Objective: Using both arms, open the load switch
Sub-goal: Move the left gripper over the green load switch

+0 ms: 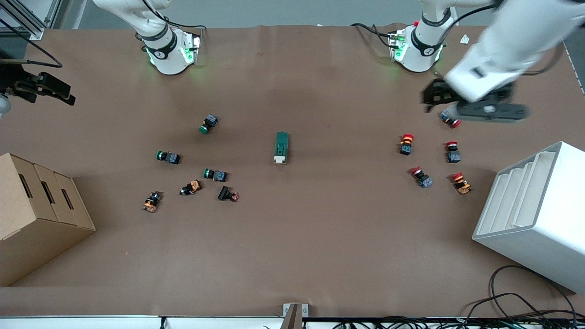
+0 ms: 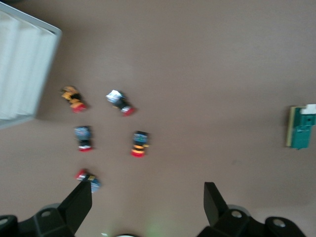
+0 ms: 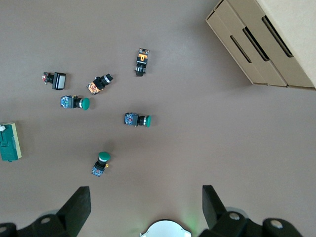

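At the right arm's end of the counter (image 1: 292, 256) you have the cardboard box (image 1: 36, 214). The right hand (image 3: 143, 207) shows in its own wrist view, up in the air, fingers (image 3: 79, 205) spread wide with nothing between them, over bare counter near the green push buttons (image 1: 169, 157). Those green buttons lie in a loose group with a few orange-bodied and black ones (image 1: 192, 187), between the box and the middle of the counter.

Your load switch (image 1: 281, 147) lies alone at the middle of the counter, flat, its white toggle end toward the front camera. It sits well apart from both button groups and from both hands.

Toward the left arm's end lie the red push buttons (image 1: 406, 144), scattered close together. The left hand (image 2: 148, 205) hangs over the red button (image 1: 450, 119) nearest the left arm's base, fingers (image 2: 79, 202) wide apart and holding nothing. The white slotted rack (image 1: 534, 214) stands at that end, nearer the front camera than the red buttons.
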You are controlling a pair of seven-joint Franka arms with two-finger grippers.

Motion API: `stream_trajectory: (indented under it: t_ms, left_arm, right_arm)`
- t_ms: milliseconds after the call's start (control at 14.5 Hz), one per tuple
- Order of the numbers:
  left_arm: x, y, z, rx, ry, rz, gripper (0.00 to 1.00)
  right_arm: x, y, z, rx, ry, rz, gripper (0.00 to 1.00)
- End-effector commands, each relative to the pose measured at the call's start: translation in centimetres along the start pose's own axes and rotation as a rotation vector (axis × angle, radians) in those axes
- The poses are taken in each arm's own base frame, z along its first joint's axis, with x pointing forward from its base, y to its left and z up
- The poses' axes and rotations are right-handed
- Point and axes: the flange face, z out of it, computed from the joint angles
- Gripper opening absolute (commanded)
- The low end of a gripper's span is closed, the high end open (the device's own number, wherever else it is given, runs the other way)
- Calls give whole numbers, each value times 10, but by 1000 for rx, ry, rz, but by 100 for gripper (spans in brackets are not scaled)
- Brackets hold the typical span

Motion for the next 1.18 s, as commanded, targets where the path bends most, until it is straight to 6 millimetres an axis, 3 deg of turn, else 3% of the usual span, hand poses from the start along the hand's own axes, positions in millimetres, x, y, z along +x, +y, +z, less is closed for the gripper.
stream_trajectory:
  t_ms: [0,138,346,484,692,899,1107]
  left_arm:
    - [4,62,26,-12,0,-78,100]
    - [-3,115,51,-27,-13,-143,100]
    - [-31,202,108,66,39,-242,100]
    - [-54,259,156,120,86,-295,100]
    - [-85,327,228,163,210,-363,100]
    - [-120,375,296,178,364,-434,100]
    - [-149,401,355,193,542,-420,100]
  right_arm:
    - [-9,2,0,-1,12,9,100]
    - [-9,2,0,-1,12,9,100]
    - [-9,2,0,-1,12,9,100]
    - [-8,2,0,-1,10,9,100]
    - [-8,2,0,-1,13,9,100]
    - [-8,2,-6,-3,21,11,100]
    - [-4,3,-10,-12,25,15,100]
